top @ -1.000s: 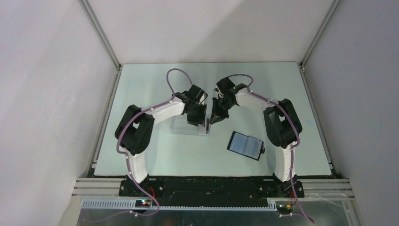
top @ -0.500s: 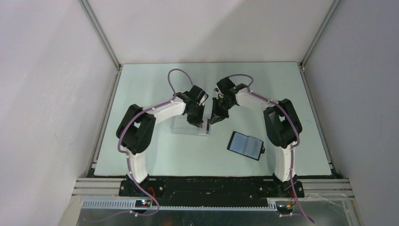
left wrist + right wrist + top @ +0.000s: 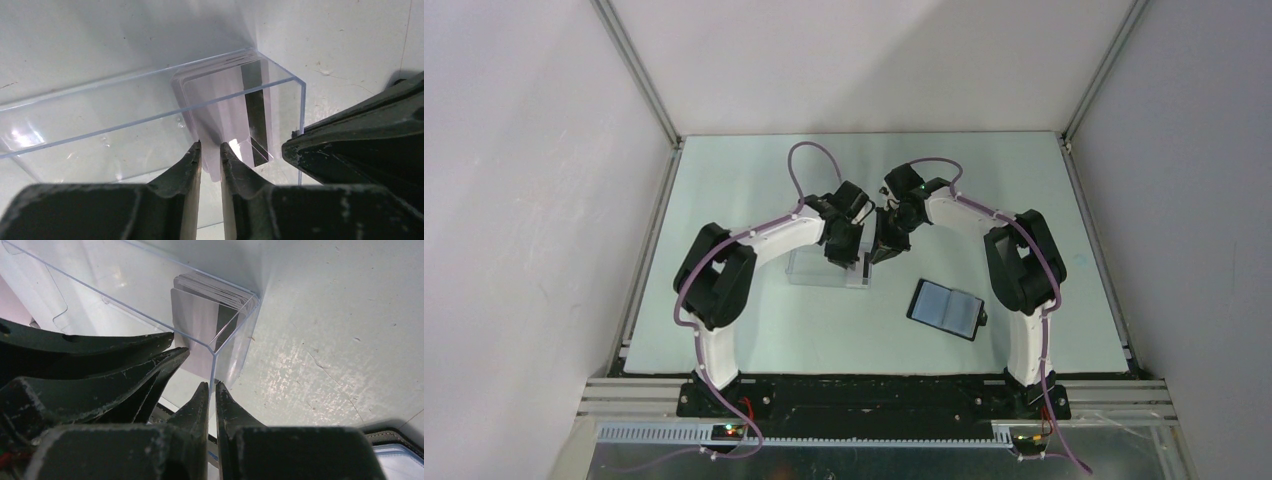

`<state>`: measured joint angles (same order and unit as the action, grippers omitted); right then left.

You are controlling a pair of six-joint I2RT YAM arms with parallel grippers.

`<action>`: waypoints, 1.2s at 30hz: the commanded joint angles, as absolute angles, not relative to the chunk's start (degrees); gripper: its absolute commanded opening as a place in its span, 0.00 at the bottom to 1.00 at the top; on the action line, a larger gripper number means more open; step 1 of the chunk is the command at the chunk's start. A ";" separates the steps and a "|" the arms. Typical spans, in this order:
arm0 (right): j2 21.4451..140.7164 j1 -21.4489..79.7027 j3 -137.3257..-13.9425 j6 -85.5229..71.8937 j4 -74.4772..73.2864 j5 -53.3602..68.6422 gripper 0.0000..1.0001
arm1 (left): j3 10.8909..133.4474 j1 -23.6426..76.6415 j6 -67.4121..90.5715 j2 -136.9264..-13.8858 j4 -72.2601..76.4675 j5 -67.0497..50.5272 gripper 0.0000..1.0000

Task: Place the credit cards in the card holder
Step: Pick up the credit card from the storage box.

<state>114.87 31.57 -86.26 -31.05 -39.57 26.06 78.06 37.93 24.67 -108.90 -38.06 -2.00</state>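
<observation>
The credit cards stand as a pale stack with a dark stripe in the right end of a clear plastic box. My left gripper reaches into the box, part open at the near edge of the cards. At the box's right end wall my right gripper is shut on the thin clear wall. The card holder lies open on the table to the right, pale pockets up; its corner shows in the right wrist view.
The box sits mid-table on the pale green surface. Both arms crowd its right end, fingers almost touching. Grey walls and metal rails enclose the table.
The left fingers have narrowed onto the cards, and the left wrist has shifted slightly right toward the right gripper. The right arm, box and card holder have not moved.
</observation>
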 commanded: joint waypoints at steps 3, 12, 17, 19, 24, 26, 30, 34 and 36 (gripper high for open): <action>115.79 31.68 -85.97 -29.98 -39.11 26.85 0.07 | 80.80 39.31 22.99 -107.94 -38.09 -0.22 0.24; 115.54 31.40 -85.82 -29.89 -39.19 26.90 0.08 | 81.62 40.12 22.58 -108.47 -38.72 -0.18 0.25; 115.41 31.22 -85.78 -29.81 -39.40 26.93 0.07 | 82.11 40.07 23.52 -107.66 -38.55 -3.12 0.22; 115.28 31.16 -85.70 -29.80 -39.38 26.92 0.07 | 82.43 40.07 24.15 -106.97 -38.56 -4.19 0.21; 115.06 31.00 -85.52 -29.71 -39.36 27.03 0.07 | 82.58 39.91 25.29 -105.86 -38.35 -6.70 0.24; 115.09 30.99 -85.52 -29.75 -39.37 27.00 0.07 | 82.36 39.84 25.72 -105.33 -38.01 -7.23 0.27; 115.04 30.97 -85.52 -29.79 -39.37 27.12 0.07 | 81.74 39.74 26.35 -104.22 -37.51 -7.28 0.29; 114.97 31.02 -85.44 -29.79 -39.40 27.11 0.07 | 81.30 39.52 27.14 -103.20 -36.80 -7.62 0.31; 114.96 31.00 -85.43 -29.85 -39.38 27.12 0.07 | 80.97 39.40 27.42 -102.52 -36.41 -7.50 0.31</action>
